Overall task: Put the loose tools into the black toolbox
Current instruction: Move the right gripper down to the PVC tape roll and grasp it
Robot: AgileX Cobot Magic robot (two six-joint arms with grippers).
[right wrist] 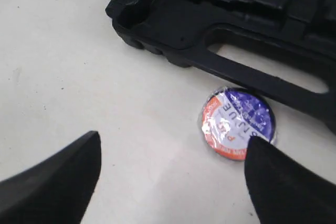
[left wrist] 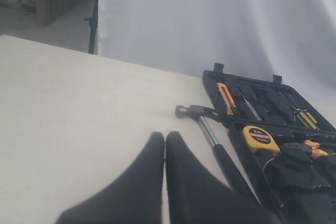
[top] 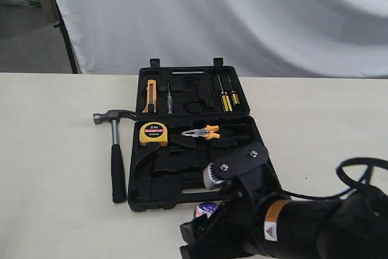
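**Right gripper point(right wrist: 173, 142) over the tape roll point(right wrist: 237, 123)**
Its jaws gape wide and empty. The roll lies flat on the table just beside the black toolbox point(right wrist: 247, 80) handle edge, off-centre toward one finger. If I descend here, that finger may land on the roll or snag the case. The left gripper point(left wrist: 165, 137) is pinched closed, empty.

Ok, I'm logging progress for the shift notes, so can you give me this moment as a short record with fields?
container: large black moulded plastic toolbox, open on the table
loose: steel claw hammer with black rubber handle, on table beside toolbox; round tape roll with blue-white label, on table by toolbox's slot-handle edge
in toolbox: yellow tape measure, orange-handled pliers
left gripper: shut, empty
right gripper: open, near tape roll
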